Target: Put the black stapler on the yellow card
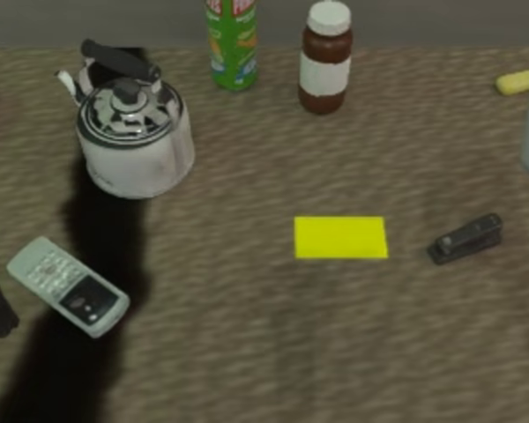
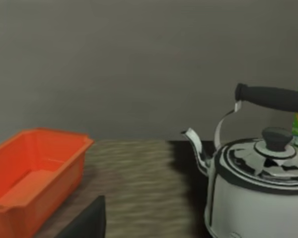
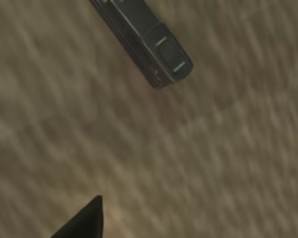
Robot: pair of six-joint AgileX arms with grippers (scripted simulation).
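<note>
Stapler [image 1: 466, 238] lies tilted on the table [image 1: 264, 352], just right of the yellow card [image 1: 340, 238] and apart from it. Seen from the right wrist, the stapler [image 3: 146, 39] sits below that arm, untouched; only one dark fingertip [image 3: 84, 220] shows, so I cannot tell how the right gripper stands, nor the left. At the far left an orange bin [image 2: 35, 178] stands empty beside the kettle [image 1: 134, 132], lid on. A capped brown jar [image 1: 324, 62] stands at the back.
</note>
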